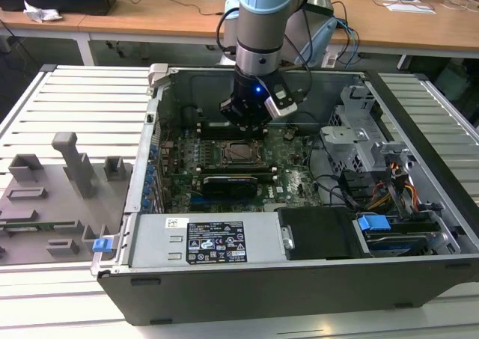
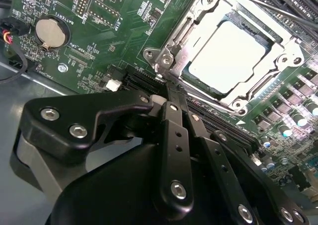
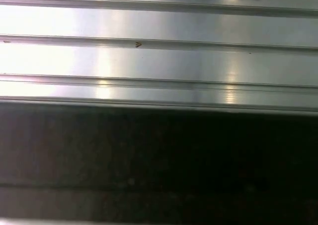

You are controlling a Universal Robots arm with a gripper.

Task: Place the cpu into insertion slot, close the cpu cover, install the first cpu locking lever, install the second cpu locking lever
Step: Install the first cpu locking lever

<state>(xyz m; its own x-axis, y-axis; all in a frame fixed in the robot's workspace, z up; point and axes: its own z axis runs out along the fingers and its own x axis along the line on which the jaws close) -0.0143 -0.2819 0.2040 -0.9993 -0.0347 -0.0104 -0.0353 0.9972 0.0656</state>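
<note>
The cpu (image 2: 228, 56), a pale silver square, lies flat in the insertion slot (image 2: 166, 56) on the green board. The cpu cover (image 2: 201, 29) lies down over it, framing its top. A thin metal lever rod (image 2: 278, 11) runs along the far side of the socket. My gripper (image 2: 171, 88) is shut, with its black fingers pressed together. Its tip is at the socket's near corner, and nothing shows between the fingers. In the exterior view the gripper (image 1: 243, 122) hangs inside the open computer case, just behind the cpu (image 1: 239, 153).
A coin battery (image 2: 51, 31) and a long black card slot (image 2: 139, 78) lie beside the socket. The case holds a black card (image 1: 232, 182), a power supply (image 1: 202, 242), a drive cage (image 1: 359, 141) and cables. A grey fixture board (image 1: 52, 197) lies outside, at the exterior view's left. Ribbed metal (image 3: 159, 61) shows in the first wrist view.
</note>
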